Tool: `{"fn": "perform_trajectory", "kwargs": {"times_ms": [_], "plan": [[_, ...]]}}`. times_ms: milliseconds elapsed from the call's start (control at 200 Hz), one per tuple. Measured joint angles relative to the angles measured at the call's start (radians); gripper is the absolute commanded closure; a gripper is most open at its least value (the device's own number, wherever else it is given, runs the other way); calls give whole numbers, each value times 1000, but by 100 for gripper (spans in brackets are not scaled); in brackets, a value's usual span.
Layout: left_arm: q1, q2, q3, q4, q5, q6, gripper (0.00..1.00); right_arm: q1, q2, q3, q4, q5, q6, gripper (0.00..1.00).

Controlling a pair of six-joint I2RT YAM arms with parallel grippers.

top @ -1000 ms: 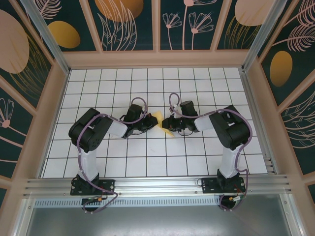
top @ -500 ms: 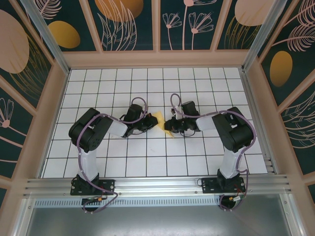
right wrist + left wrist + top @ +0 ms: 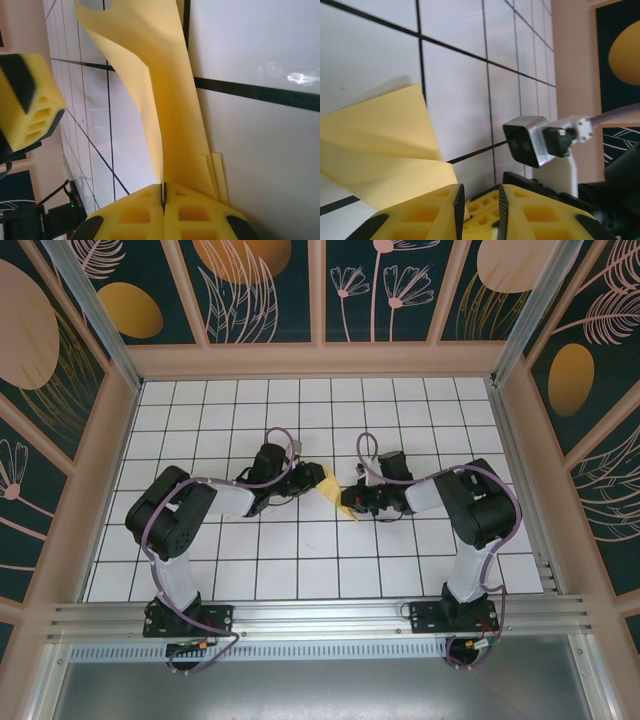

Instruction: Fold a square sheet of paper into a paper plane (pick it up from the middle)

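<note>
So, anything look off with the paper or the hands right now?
Only the yellow paper. Pinched in the shut right hand, it bows and twists upward, and its folded layers fan out unevenly beside the pinch. The left hand has its jaws slightly parted next to it.

Matt paper sheet (image 3: 170,100), glossy tiled table (image 3: 250,50)

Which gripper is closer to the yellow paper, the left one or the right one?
Right. The right gripper is shut on the paper, so it touches it. The left gripper sits close beside the paper with its jaws a little apart.
</note>
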Motion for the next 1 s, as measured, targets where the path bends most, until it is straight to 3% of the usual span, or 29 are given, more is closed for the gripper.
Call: {"fn": "perform_trajectory", "kwargs": {"times_ms": [475,1001], "plan": [[-26,64,-37,70,34,-10,84,-32,1,-30,85,-31,125,100],[-34,156,34,61,60,-12,90,-37,20,-29,85,-36,128,100]]}}
